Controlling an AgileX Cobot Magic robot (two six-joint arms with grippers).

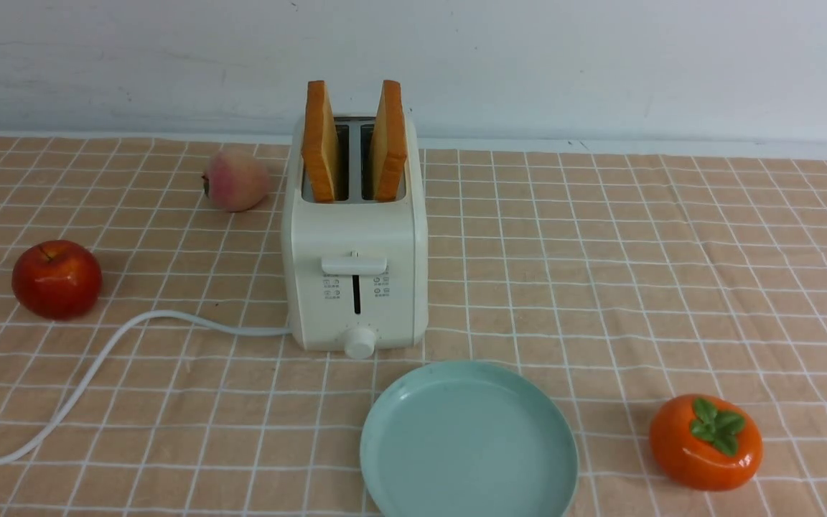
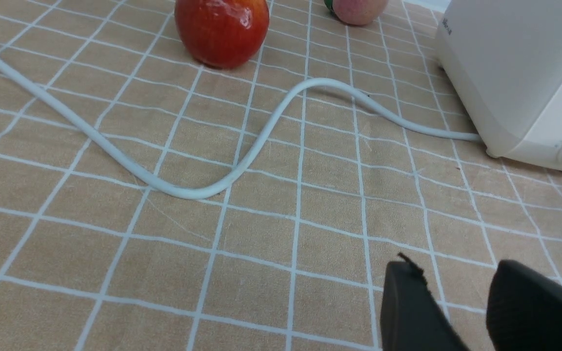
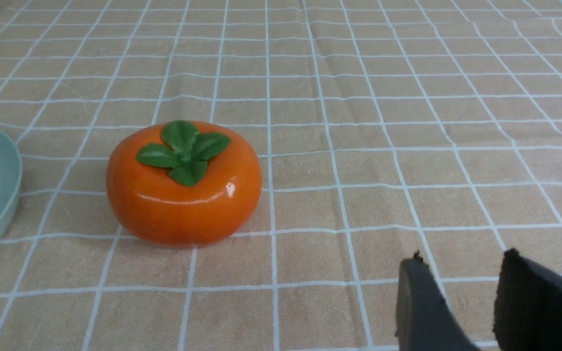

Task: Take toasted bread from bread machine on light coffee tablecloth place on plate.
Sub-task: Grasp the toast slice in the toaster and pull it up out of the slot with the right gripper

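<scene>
while toasted bread (image 1: 321, 140) stands slotted, plate (image 1: 467, 441) lies nearby.

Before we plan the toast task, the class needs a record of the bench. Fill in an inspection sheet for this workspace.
Surface: light coffee tablecloth, white grid, slightly wrinkled.
Job's things: two slices of toasted bread upright in the bread machine; plate bare, in front of it.
Clutter: red apple and peach on the robot's left, persimmon on its right.
Grippers: left gripper and right gripper open, holding nothing.
Cables: white cord trails from the bread machine across the cloth.
Surroundings: white wall behind.
</scene>
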